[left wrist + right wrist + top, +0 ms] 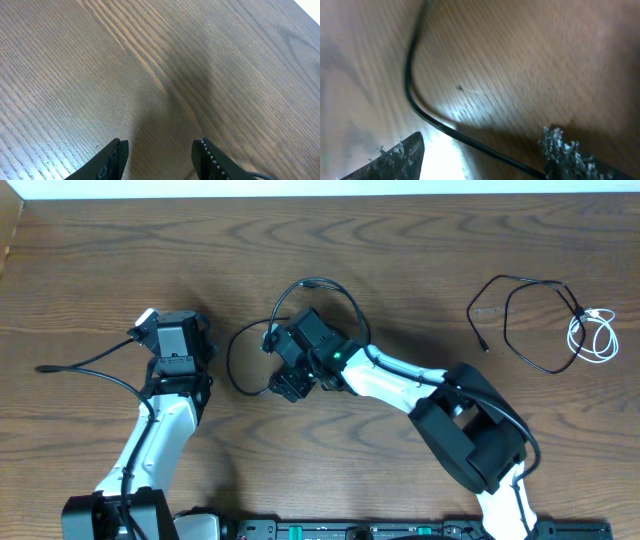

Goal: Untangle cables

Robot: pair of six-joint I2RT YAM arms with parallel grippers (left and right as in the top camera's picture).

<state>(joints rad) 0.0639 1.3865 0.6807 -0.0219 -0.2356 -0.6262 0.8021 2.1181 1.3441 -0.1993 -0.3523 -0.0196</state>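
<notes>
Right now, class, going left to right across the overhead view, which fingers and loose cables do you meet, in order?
Left fingers → right fingers → long black cable → white cable. The middle black cable overlaps the right fingers, so it is left out.

Two claws, three cables: black cable (409,80) by right claw (482,140); second black cable (530,353) and white cable (572,335) well to its right.

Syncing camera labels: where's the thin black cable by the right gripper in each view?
Overhead: thin black cable loops mid-frame.
Left wrist: not in it.
Right wrist: cable curves from top left to bottom right.
Shared landmark: brown wood-grain table top.
</notes>
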